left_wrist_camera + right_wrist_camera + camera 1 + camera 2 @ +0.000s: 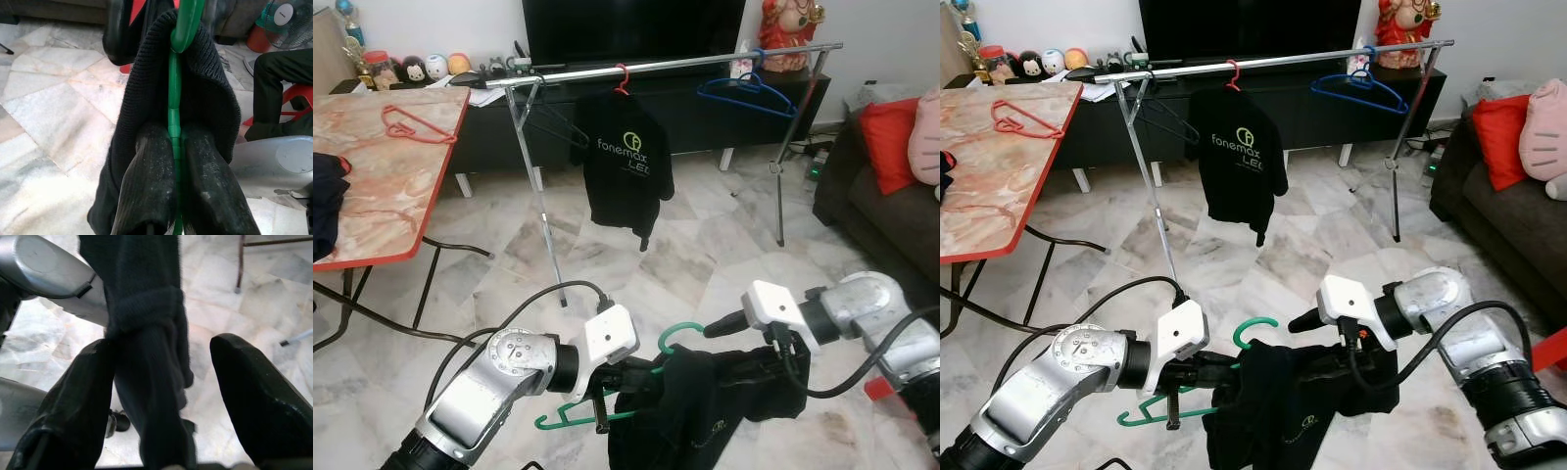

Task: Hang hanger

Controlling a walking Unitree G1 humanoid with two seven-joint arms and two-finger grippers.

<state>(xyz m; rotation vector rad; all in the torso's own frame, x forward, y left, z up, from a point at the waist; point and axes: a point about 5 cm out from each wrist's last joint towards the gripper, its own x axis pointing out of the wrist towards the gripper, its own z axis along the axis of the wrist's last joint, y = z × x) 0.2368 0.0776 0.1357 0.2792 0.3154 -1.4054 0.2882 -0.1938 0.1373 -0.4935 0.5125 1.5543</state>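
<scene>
The left gripper point(176, 196) is clamped on the green hanger point(570, 416), its 2 fingers point(146, 186) pressed against the plastic from either side. A dark shirt point(690, 411) is draped over that hanger, and the green hook point(677, 335) sticks up between the 2 arms, low above the marble floor point(705, 235). The right gripper point(161, 396) has its fingers spread apart, with a fold of the dark shirt hanging between them and lying against 1 finger point(73, 401).

Farther ahead stands a metal clothes rail point(685, 61) on slanted legs. On it hang a black T-shirt point(622, 162) on a red hanger, a bare black hanger point(553, 125) near the rail's left end, and a blue hanger point(747, 93) near its right end. To the robot's left a counter point(372, 186) with a red rim carries a red hanger point(411, 125) near its far edge. A sofa point(881, 211) with a red cushion point(889, 139) stands on the right.
</scene>
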